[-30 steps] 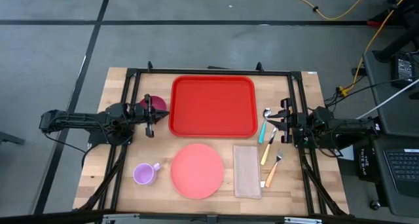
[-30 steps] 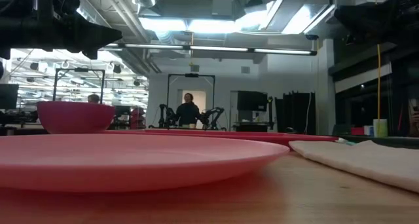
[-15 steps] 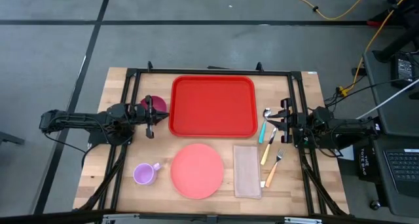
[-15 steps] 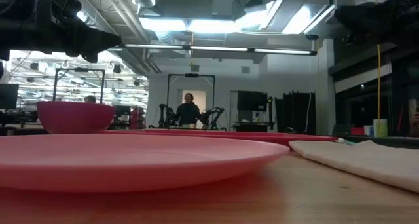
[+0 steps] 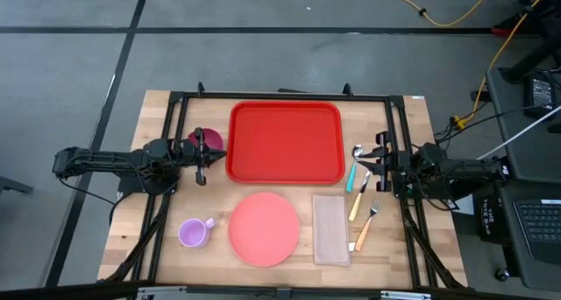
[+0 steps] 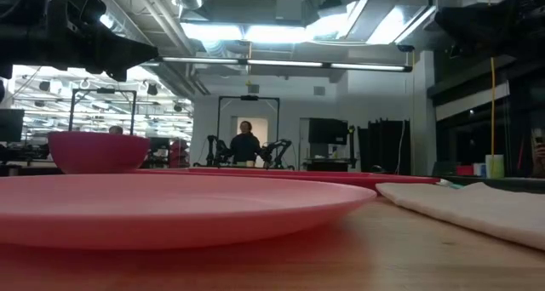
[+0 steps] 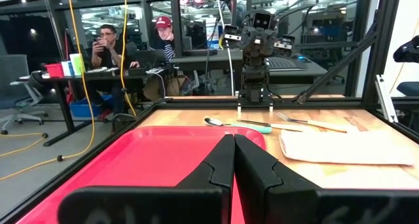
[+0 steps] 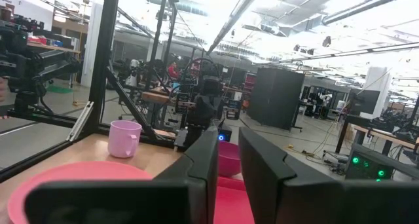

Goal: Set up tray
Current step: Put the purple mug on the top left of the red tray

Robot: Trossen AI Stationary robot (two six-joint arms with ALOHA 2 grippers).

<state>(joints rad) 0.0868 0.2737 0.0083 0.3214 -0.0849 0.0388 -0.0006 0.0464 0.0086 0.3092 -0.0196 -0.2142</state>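
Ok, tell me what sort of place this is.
Most likely a robotics lab or workshop: a wooden table inside a black metal frame, more robot arms on benches behind, and people at desks with cables about.

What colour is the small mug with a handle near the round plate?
Lilac purple; the small plastic mug shows best in the high view.
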